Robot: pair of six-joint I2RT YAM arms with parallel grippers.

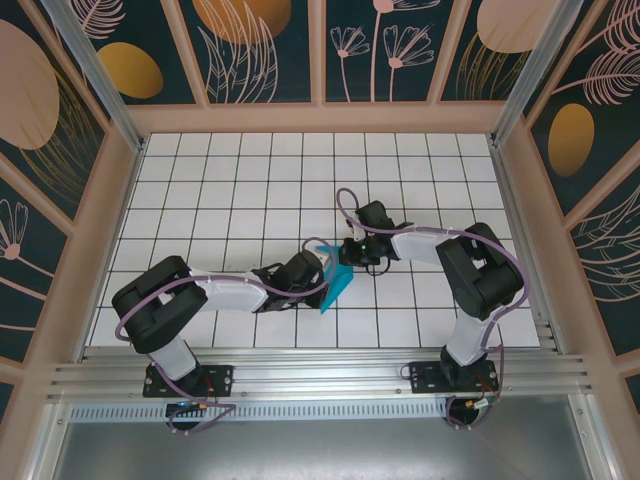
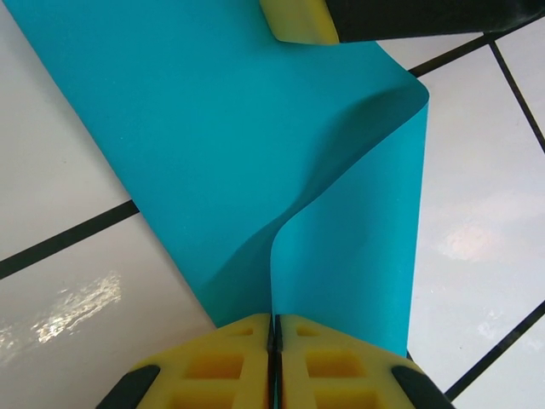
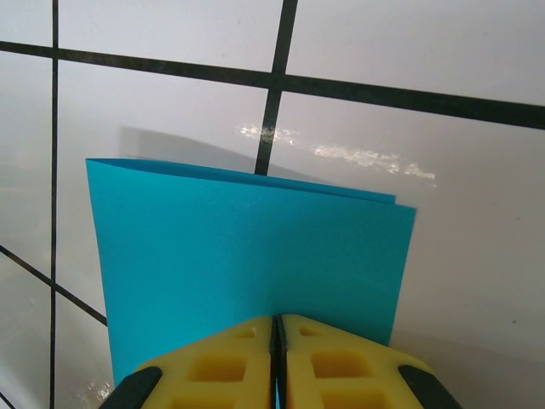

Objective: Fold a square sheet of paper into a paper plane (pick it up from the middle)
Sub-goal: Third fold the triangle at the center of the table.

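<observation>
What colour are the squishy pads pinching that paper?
Yellow pads, clearest in the right wrist view, closed on the teal-blue sheet of paper.

White tiled table [image 1: 250, 170] lies under the left gripper [image 1: 324, 270] and right gripper [image 1: 347, 254]; floral wall panels [image 1: 265, 50] beyond; metal rail [image 1: 320, 380] in front.

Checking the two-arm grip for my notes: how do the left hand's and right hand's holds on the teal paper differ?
Ahead of the left hand the square sheet of paper curls and buckles; ahead of the right hand it is flat, layers lying together. From above, the left hand reaches it from the left, the right hand from the right. Both hands are shut on the paper.
</observation>
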